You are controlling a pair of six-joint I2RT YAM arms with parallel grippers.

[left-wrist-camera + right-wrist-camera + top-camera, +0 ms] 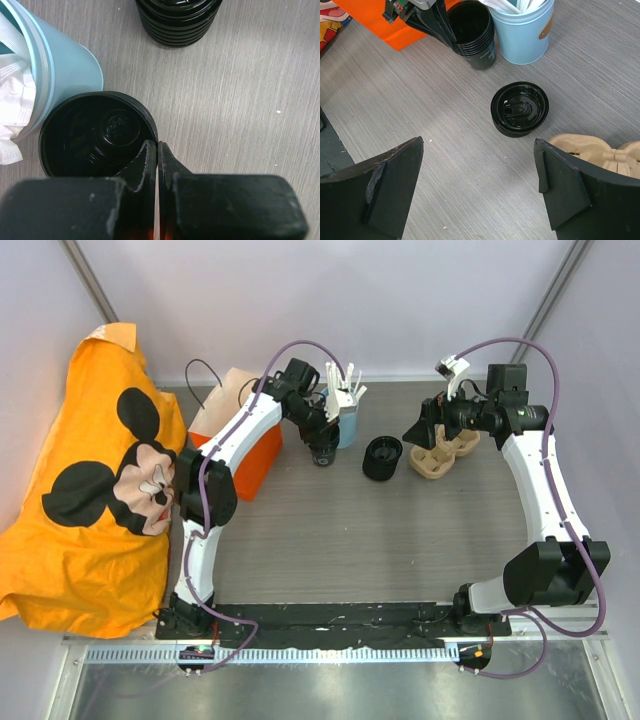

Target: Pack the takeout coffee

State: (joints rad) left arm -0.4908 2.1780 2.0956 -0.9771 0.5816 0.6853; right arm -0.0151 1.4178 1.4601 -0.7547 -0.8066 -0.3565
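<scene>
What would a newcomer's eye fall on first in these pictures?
The big orange Mickey Mouse cloth heaped at far left dominates. Next, the left gripper, shut on the rim of a black cup stack beside a light blue tin. To the right, the open right gripper points at black lids beside a cardboard cup carrier.
</scene>
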